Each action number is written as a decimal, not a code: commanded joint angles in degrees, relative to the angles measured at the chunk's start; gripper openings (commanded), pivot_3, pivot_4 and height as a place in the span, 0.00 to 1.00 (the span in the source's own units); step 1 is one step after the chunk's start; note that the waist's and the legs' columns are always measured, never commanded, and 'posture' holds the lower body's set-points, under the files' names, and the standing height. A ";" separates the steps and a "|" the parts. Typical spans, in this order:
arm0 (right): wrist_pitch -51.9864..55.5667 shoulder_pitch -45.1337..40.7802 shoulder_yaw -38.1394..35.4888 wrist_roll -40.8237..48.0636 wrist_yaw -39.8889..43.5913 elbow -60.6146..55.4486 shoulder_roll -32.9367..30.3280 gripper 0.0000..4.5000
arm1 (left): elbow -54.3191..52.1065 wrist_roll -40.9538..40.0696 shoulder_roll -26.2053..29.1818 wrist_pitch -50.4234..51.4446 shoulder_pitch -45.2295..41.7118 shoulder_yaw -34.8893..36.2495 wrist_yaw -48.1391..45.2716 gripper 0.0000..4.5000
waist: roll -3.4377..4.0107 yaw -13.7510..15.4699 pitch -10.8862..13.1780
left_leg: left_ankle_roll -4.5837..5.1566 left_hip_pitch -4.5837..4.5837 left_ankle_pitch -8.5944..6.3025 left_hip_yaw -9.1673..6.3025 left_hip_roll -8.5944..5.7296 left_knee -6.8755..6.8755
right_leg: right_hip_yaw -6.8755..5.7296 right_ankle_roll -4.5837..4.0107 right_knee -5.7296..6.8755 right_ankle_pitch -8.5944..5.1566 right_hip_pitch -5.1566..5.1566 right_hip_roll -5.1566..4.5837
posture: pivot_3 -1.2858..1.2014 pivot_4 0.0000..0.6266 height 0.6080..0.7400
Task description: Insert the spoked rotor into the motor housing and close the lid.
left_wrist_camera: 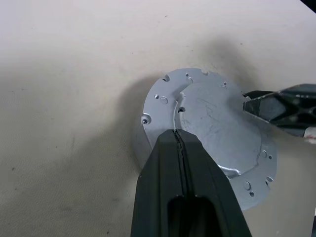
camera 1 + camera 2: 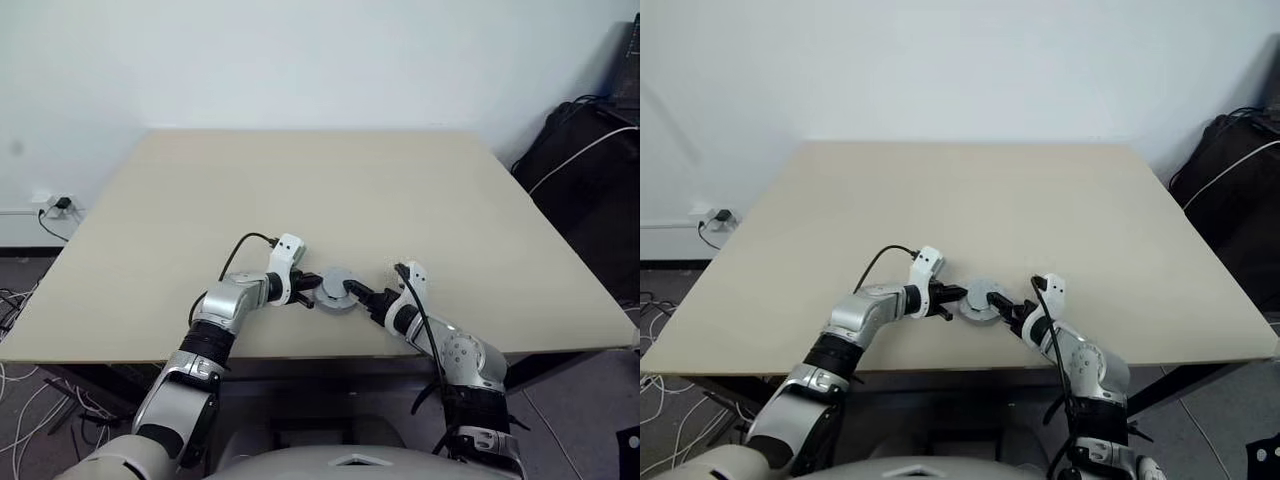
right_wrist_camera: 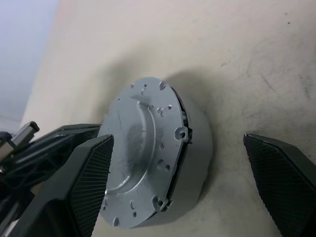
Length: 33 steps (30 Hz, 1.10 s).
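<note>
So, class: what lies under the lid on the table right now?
The lid, hole-dotted grey face up, sits on a grey round body whose side wall shows beneath its rim, resting on the table. Whatever is inside is covered.

lid (image 2: 338,288) on table (image 2: 330,190) — between grippers

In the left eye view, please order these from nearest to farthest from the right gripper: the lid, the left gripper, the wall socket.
1. The lid, directly at the right gripper, between both grippers.
2. The left gripper, just across the lid.
3. The wall socket, far off, beyond the table's left edge.
</note>
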 commanded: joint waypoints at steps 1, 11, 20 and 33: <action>3.26 -1.61 -1.05 4.06 0.72 1.58 1.11 1.00 | -0.91 0.73 0.02 0.34 0.36 -0.87 0.26 0.00 | 0.00 -0.16 0.00 | 0.00 0.01 0.00 0.00 0.00 0.00 | 0.00 0.00 0.00 0.00 0.00 0.00 | 0.52 0.00 1.00; 11.27 -2.38 -3.64 13.12 3.79 1.70 2.18 1.00 | -1.06 1.18 -0.01 0.42 0.40 -0.50 0.13 0.00 | 0.03 -0.38 0.01 | 0.01 -0.05 -0.01 0.00 0.02 -0.01 | 0.00 0.23 -0.01 0.13 -0.07 0.01 | 0.52 0.00 1.00; 11.35 -3.93 -9.26 18.31 3.10 6.25 5.80 1.00 | -0.97 1.30 -0.32 0.40 0.41 -0.62 0.02 0.00 | 0.06 -0.76 0.03 | 0.00 -0.06 0.00 0.00 0.02 -0.02 | 0.01 0.26 0.00 0.16 -0.09 0.01 | 0.52 0.00 1.00; 12.61 -1.37 -8.64 18.77 2.94 3.59 5.62 0.37 | -0.99 1.77 -0.44 0.23 1.11 -0.40 -0.02 0.00 | 0.12 -0.73 0.08 | 0.00 -0.14 0.00 0.00 0.03 -0.02 | 0.02 0.32 0.00 0.19 -0.18 0.01 | 0.52 0.00 1.00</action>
